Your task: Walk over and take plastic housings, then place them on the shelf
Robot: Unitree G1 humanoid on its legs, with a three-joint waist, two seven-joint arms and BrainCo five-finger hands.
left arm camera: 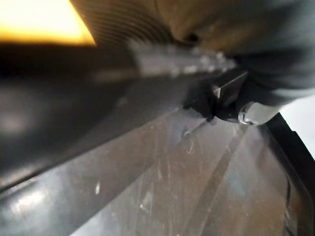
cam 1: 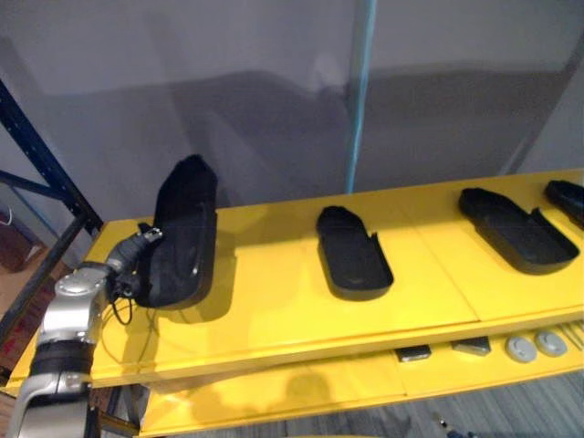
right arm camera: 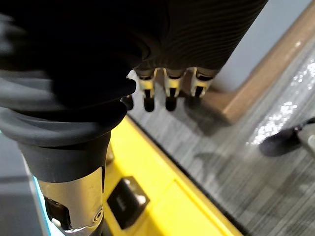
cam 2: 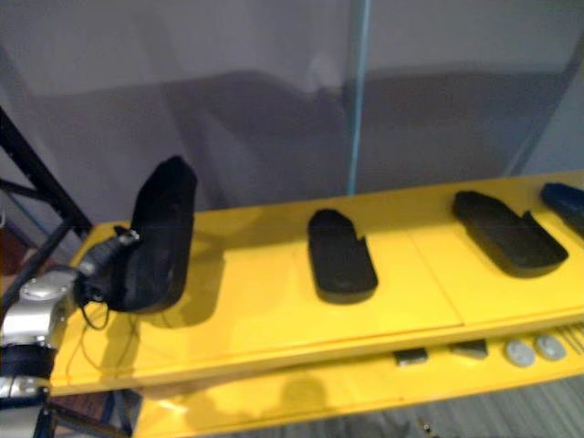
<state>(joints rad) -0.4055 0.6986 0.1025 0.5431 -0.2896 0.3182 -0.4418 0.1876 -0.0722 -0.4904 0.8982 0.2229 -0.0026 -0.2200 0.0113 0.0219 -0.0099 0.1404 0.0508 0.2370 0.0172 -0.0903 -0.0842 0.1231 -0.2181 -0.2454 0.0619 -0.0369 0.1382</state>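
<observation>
The housing (cam 1: 182,233) stands on end at the left of the shelf (cam 1: 274,301) against the left hand (cam 1: 137,248), grip indeterminate, right hand (right arm camera: 170,91) slack; premature release could topple it off the near edge

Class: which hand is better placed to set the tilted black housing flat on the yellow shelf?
Left. The left hand is at the tilted housing on the shelf; the right hand hangs low near the floor.

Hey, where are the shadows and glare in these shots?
Left eye view: the upright housing throws a dark shadow onto the yellow shelf beside it. Right wrist view: light glints off the grey floor. Left wrist view: a scratched dark surface catches pale highlights.
</observation>
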